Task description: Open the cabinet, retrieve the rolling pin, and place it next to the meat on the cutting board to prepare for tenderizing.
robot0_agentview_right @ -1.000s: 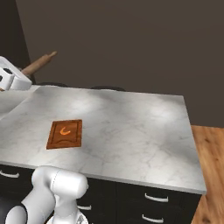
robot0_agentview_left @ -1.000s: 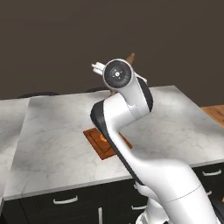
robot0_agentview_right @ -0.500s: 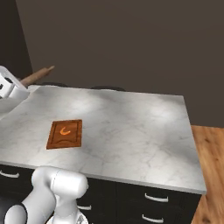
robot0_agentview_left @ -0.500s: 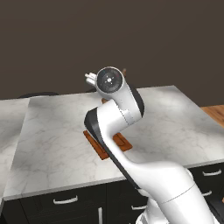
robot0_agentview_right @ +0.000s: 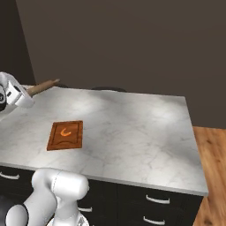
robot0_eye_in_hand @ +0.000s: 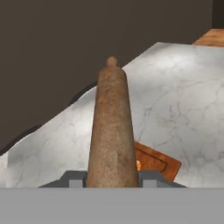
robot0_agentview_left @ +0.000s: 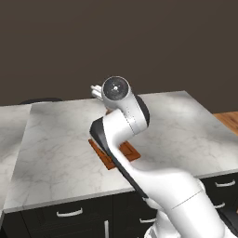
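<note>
Rolling pin (robot0_eye_in_hand: 112,131): a brown wooden rod with a small rounded knob at its far end, held in the air above the island counter. In the hand view it runs straight away from the camera, rising between the two finger tips. In the right base view (robot0_agentview_right: 42,87) it juts from the white hand at the left edge, angled up and to the right over the counter's far left corner.

Gripper (robot0_eye_in_hand: 112,178): its two fingers are pressed against the middle of the rolling pin, one on each side, pinching it. In the right base view the hand (robot0_agentview_right: 13,95) sits at the left edge of the frame, above the counter.

Cutting board (robot0_agentview_right: 65,135): a flat reddish-brown wooden rectangle with a darker rim, lying on the counter's left half, below the held pin and apart from it. In the left base view (robot0_agentview_left: 126,151) the arm's elbow covers most of it. In the hand view one corner (robot0_eye_in_hand: 157,162) shows just to the right of the pin.

Board contents: one small curved orange piece, the meat (robot0_agentview_right: 66,131), lies near the board's middle.

Island counter (robot0_agentview_right: 141,128): a white marble top with grey veining, bearing the cutting board.

Lower cabinets (robot0_agentview_right: 154,207): black drawer fronts with short curved silver handles, under the counter's front edge.

Floor (robot0_agentview_right: 214,176): light-brown planks, to the right of the island.

Back wall (robot0_agentview_right: 123,39): a plain dark brown surface.

Writing: no readable lettering can be made out on any surface.
</note>
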